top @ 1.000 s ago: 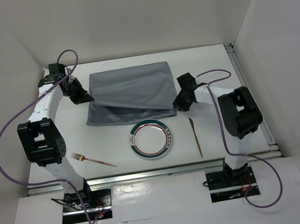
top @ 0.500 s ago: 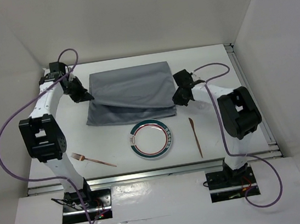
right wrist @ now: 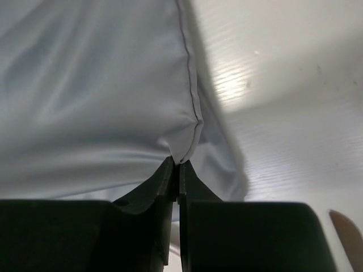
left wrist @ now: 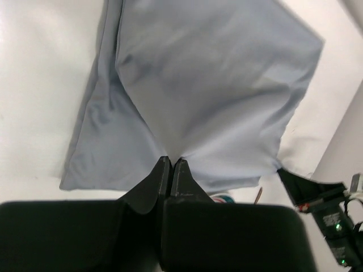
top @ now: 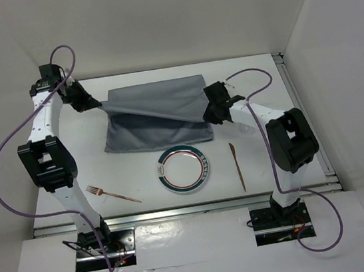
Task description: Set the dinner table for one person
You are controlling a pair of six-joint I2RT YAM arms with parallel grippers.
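A grey cloth lies folded at the back middle of the white dinner table. My left gripper is shut on the cloth's upper layer at its left corner and holds it lifted. My right gripper is shut on the same layer at its right corner, also raised. The layer stretches taut between them above the lower layer. A white plate with a green and red rim sits in front of the cloth. A copper fork lies to its left and a copper knife to its right.
White walls close in the table on the left, back and right. A metal rail runs along the right edge and another along the near edge. Purple cables loop over both arms.
Both grippers have lifted and moved toward the back with the cloth's upper layer, the left one also outward to the left. The layer is now pulled taut and raised.
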